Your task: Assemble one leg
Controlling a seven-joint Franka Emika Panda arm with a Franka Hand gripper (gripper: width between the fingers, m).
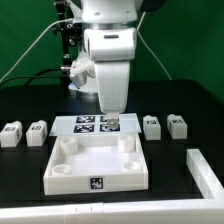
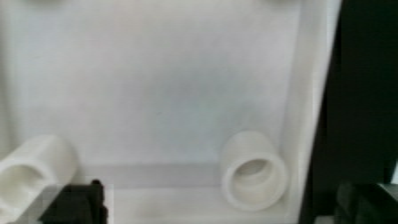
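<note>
The gripper [image 1: 112, 123] hangs fingers-down from an upright wrist, jaws spread wide and holding nothing. It is over the far rim of the plate [image 1: 95, 160] at the middle of the table [image 1: 30, 200], just beside the marker board [image 1: 88, 124]. In the wrist view the fingertips [image 2: 73, 200] flank bare plate and a socket [image 2: 256, 172]. The legs [image 1: 152, 126] stand well apart from it, two toward the table's edge at the exterior view's left and two toward its right.

Black table [image 1: 25, 195], white socketed plate [image 1: 70, 180] centre, marker board [image 1: 62, 124] behind, two legs [image 1: 37, 130] each side, white bar [image 1: 205, 172]
</note>
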